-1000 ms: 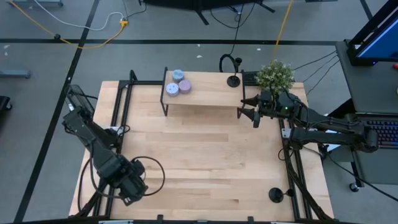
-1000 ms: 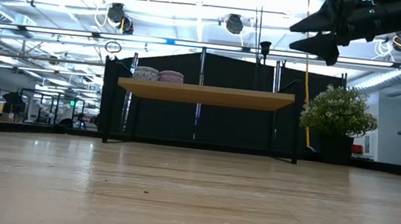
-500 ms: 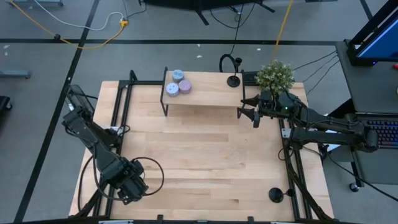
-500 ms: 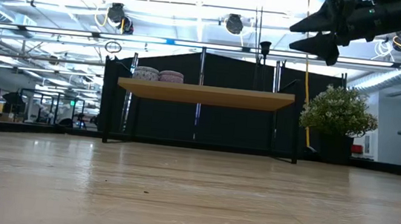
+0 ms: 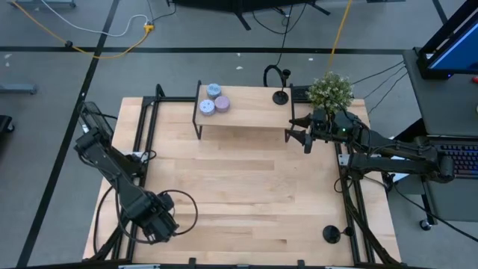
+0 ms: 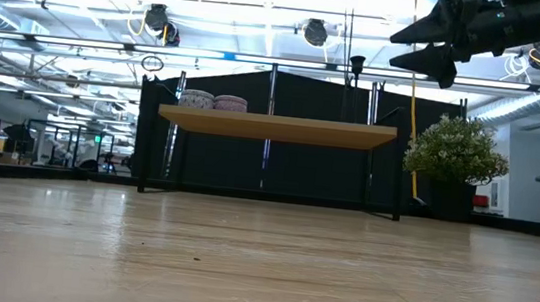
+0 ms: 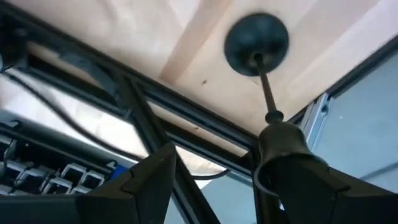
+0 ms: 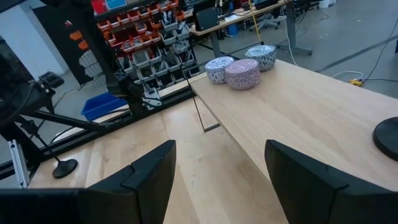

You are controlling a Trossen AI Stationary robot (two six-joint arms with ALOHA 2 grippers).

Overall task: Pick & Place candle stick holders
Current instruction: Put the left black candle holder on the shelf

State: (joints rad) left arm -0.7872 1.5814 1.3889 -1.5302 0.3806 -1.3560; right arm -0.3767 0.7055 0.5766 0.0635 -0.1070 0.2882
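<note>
At the near left corner of the surface (image 5: 246,187), the left gripper (image 7: 221,146) hangs over one of the candle stick holders (image 7: 256,36). That holder stands upright on its disc close to the surface's edge. The fingers (image 7: 149,186) are spread, with nothing caught between them. The top of the holder's thin stem comes right up against the tip of one finger. Whether they actually touch I cannot tell.

Over by the far right corner, the right gripper (image 5: 293,128) hovers in the air just off the right end of the raised wooden shelf (image 5: 246,112). Its fingers (image 8: 149,180) are parted and empty, pointing along the shelf toward its left end.

A second holder (image 5: 280,97) stands on the shelf at its right end, near the right gripper but apart from it. A third holder (image 5: 331,234) stands by the near right corner of the surface, well away from both arms.

Some small round tins (image 5: 213,101) sit together at the shelf's left end. A leafy plant (image 5: 330,90) stands at the far right corner behind the right arm.
</note>
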